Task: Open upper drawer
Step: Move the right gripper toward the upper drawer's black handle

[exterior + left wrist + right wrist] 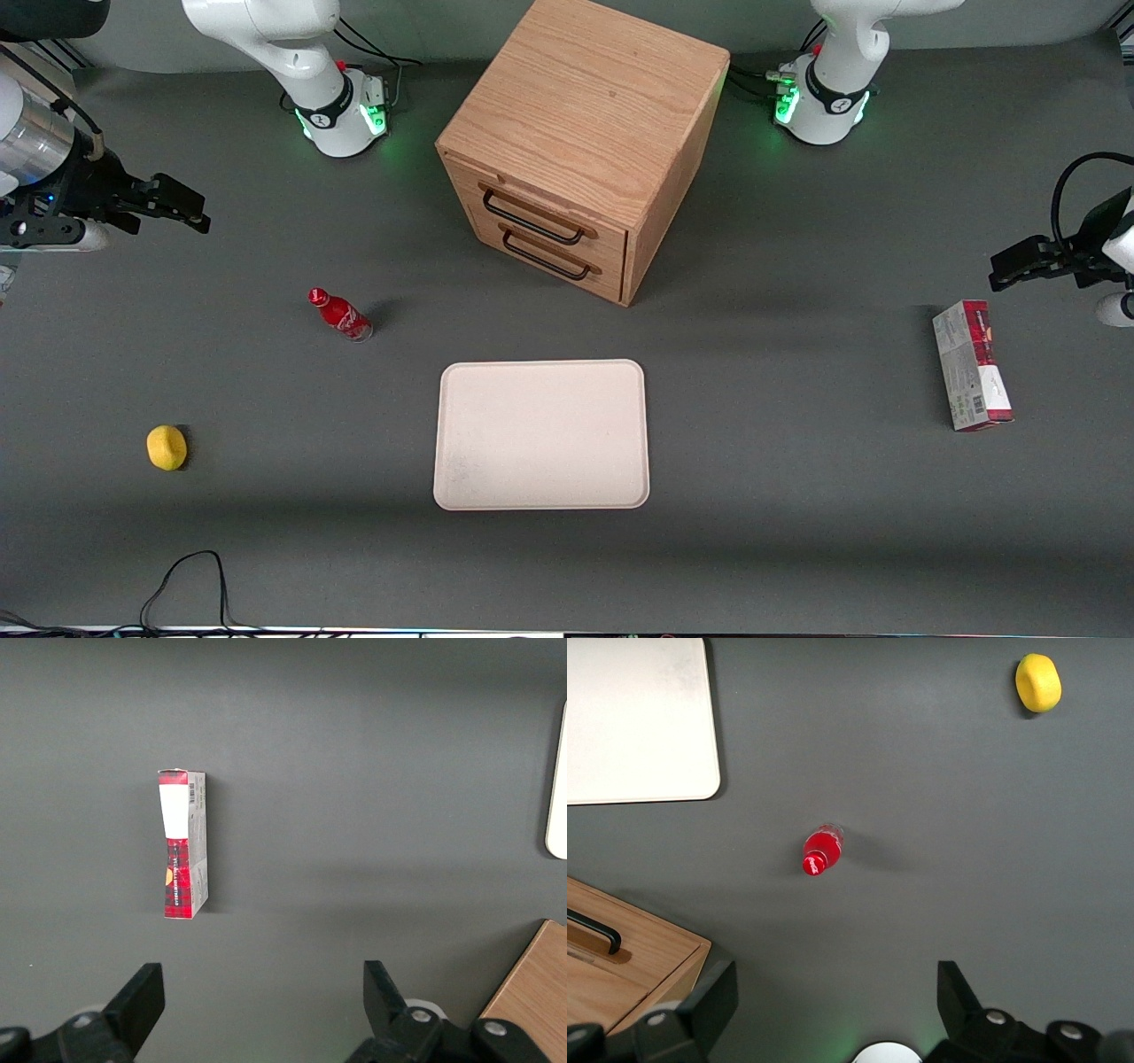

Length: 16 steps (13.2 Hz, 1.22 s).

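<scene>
A dark grey matte surface [797, 532] carries a boxy oak cabinet [585, 106]. Its upper drawer [532, 206], shallow light oak with a long thin black bar handle [534, 219], sits shut above the lowermost drawer [554, 252]. The black two-finger gripper [182, 204], fingers spread wide and empty, hangs well apart toward the working arm's end; the handle's long axis runs across its approach.

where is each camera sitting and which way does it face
Front view: high above the table, facing both arm bases; shows the oak cabinet, upper drawer, tray and the open gripper toward the working arm's end.
Right wrist view: looks down past its fingers at the red bottle and lemon.
Left wrist view: looks down at the red box.
Shared: the bottle and lemon show in both front and right wrist views.
</scene>
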Available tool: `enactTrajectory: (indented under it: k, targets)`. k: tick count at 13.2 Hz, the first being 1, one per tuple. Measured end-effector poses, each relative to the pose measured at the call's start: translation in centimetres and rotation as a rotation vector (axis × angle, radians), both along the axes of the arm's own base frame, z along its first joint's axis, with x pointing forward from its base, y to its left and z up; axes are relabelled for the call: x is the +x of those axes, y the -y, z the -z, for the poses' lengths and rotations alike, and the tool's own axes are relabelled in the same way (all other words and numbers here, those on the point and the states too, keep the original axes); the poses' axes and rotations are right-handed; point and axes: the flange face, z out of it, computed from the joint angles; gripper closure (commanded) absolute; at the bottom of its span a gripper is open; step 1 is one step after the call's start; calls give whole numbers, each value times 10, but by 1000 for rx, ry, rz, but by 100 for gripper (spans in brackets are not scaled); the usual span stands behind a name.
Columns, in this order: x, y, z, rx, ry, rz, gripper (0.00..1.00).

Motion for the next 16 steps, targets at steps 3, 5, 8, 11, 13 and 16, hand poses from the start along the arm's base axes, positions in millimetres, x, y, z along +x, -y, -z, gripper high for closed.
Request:
enactTrajectory:
  k: [3,5,8,11,13,16]
  targets:
    - [1,-1,-2,0,5,-1,0]
    - [15,-5,-12,3,32,-10,0]
    - [48,-57,-18,20,64,-107,0]
    - [55,-142,-7,53,51,-263,0]
    - [38,-206,-4,79,41,-388,0]
    - [-6,-287,-10,112,39,-612,0]
